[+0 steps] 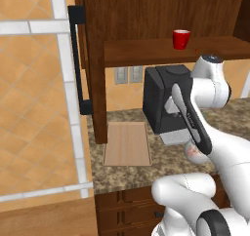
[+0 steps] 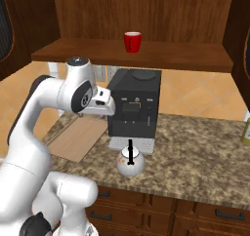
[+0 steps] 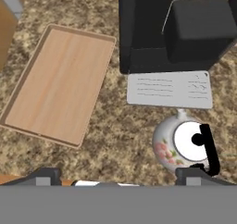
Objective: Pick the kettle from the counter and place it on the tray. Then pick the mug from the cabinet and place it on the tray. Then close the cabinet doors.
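Above the jaws hangs the cabinet [image 2: 141, 15], its doors [image 1: 78, 59] open, with the mug [image 2: 132, 41] on its shelf. Below the jaws stretches the counter [image 2: 195, 157]. Beyond them stands the coffee machine [image 2: 134, 108], its grate [image 3: 169, 90] in front. Off to their left lies the tray [image 3: 58, 84], bare. Just under the right fingertip sits the kettle [image 3: 183, 144], upright on the counter. Gripper [image 3: 118, 174] jaws stand wide apart, holding nothing.

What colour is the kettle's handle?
Black: a thin arched handle on the white, floral-marked kettle. Clearest in the hand view.
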Robot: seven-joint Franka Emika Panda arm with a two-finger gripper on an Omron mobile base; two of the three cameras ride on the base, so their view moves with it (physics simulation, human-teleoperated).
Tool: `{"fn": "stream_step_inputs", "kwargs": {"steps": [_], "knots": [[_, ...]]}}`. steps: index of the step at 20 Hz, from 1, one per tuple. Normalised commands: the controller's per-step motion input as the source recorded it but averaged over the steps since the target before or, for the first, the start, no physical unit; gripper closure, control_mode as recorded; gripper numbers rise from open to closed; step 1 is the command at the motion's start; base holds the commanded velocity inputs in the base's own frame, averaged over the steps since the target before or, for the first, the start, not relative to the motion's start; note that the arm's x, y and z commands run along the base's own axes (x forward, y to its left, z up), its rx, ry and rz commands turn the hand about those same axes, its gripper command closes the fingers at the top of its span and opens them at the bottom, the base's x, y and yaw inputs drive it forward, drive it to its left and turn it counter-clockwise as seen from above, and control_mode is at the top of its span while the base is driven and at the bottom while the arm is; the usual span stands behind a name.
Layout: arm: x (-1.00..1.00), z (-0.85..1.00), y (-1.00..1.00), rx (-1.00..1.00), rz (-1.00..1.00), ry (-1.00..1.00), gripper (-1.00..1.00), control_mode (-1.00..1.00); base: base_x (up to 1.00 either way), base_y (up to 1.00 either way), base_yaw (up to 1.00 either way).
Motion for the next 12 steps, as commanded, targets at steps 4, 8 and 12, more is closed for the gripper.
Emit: {"fn": "stream_step_inputs", "kwargs": {"steps": [4,8,12], "knots": [[-0.23,-0.28,-0.61,0.0,-0.03,0.05,-1.0,-1.0,0.0,0.0,0.0],[-0.03,-0.31,-0.57,-0.03,-0.02,0.14,-1.0,-1.0,0.0,0.0,0.0],[0.02,-0.28,-0.57,0.0,0.0,0.1,-1.0,-1.0,0.0,0.0,0.0]]}}
